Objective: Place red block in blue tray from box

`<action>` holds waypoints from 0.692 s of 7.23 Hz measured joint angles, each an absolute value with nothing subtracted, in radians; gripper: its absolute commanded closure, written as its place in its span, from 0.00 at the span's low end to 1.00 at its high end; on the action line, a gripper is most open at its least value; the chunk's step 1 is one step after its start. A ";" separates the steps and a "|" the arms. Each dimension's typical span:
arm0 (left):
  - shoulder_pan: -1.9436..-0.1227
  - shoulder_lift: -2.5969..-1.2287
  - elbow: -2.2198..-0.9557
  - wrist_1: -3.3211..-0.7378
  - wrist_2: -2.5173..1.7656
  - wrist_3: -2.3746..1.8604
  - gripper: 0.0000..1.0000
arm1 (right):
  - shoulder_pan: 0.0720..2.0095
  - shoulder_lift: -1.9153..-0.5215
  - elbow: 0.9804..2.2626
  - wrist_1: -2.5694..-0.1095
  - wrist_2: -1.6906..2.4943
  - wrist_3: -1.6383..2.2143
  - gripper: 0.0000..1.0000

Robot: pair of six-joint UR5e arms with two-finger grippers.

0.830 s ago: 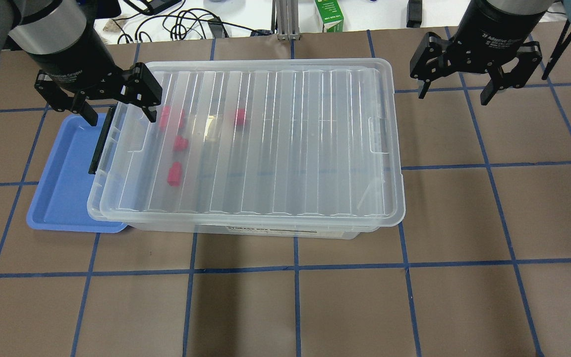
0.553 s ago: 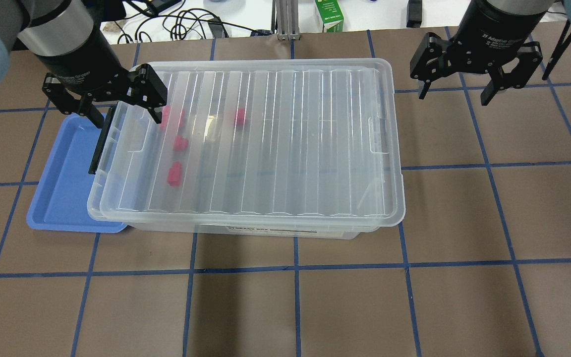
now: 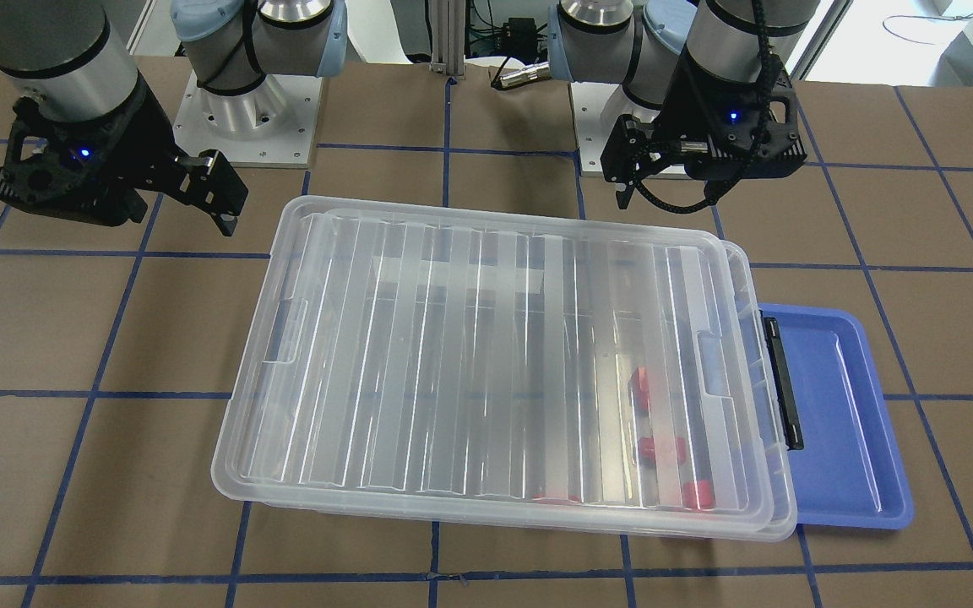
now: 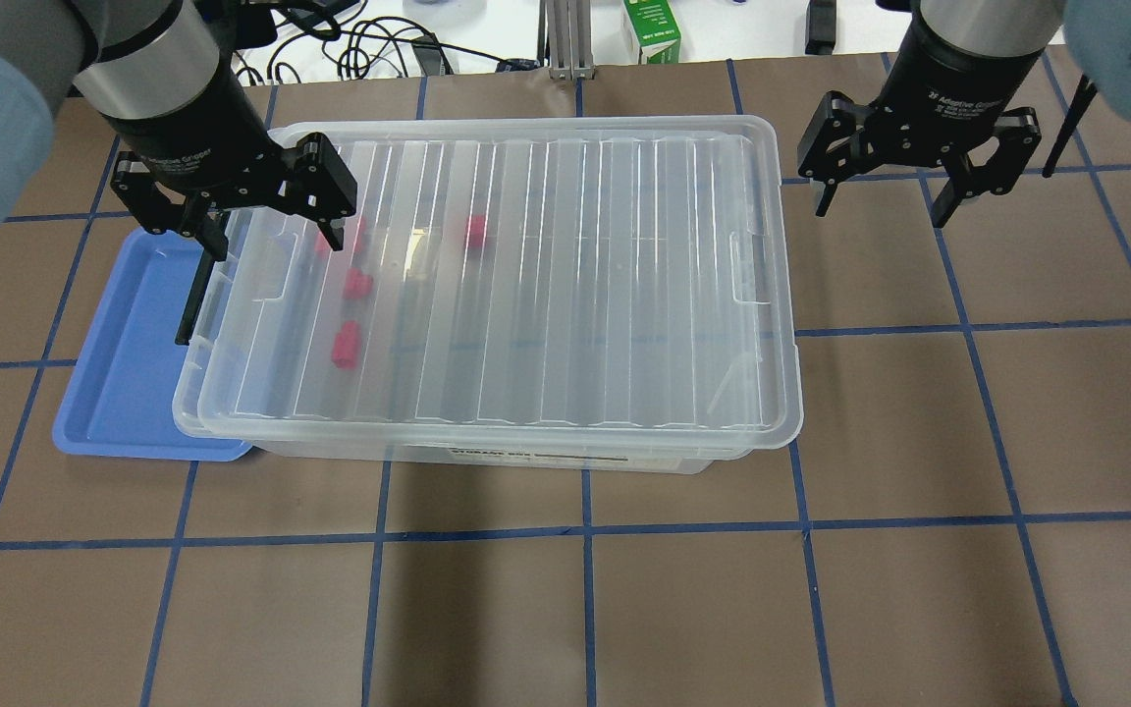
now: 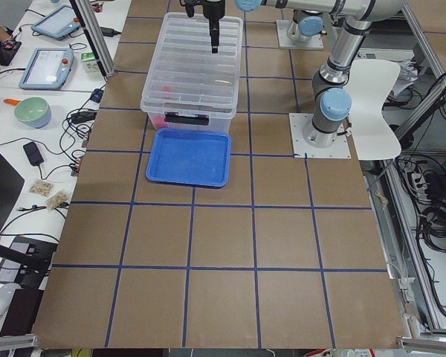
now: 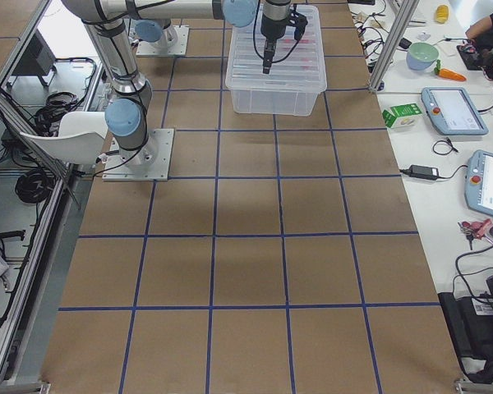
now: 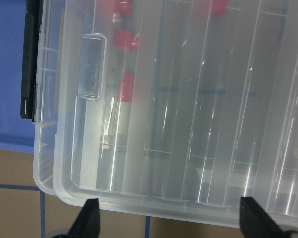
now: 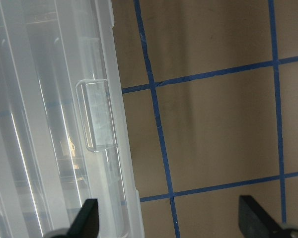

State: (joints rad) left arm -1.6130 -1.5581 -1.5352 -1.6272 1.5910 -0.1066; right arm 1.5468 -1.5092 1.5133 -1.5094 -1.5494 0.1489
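Overhead exterior: inside the closed box (image 4: 526,295), toward its end next to the blue tray (image 4: 124,373), red block (image 4: 344,345); nearest, over that same end, left gripper (image 4: 275,243), jaws apart and empty; off the box's opposite end, right gripper (image 4: 880,214), likewise apart.

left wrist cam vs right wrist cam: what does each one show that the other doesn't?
Only the left wrist: red blocks under the lid, the black latch and the blue tray. Only the right wrist: the box's other end, no latch showing, beside a broad stretch of table. Both: the ribbed lid, closed, one handle recess, some taped table, and open jaws at the bottom edge.
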 measured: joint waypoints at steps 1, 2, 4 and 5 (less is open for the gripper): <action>-1.611 -1.557 -1.538 -1.627 1.589 -0.105 0.00 | 1.552 -1.479 1.531 -1.562 -1.548 0.153 0.00; -1.609 -1.557 -1.536 -1.627 1.586 -0.105 0.00 | 1.557 -1.447 1.552 -1.621 -1.549 0.152 0.00; -1.606 -1.561 -1.528 -1.628 1.583 -0.104 0.00 | 1.561 -1.400 1.580 -1.677 -1.548 0.142 0.00; -1.605 -1.562 -1.526 -1.628 1.586 -0.104 0.00 | 1.562 -1.381 1.583 -1.688 -1.546 0.141 0.00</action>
State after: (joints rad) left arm -1.6051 -1.5623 -1.5259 -1.6275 1.5856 -0.1043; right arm 1.5619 -1.3806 1.5831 -1.6877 -1.5459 0.1405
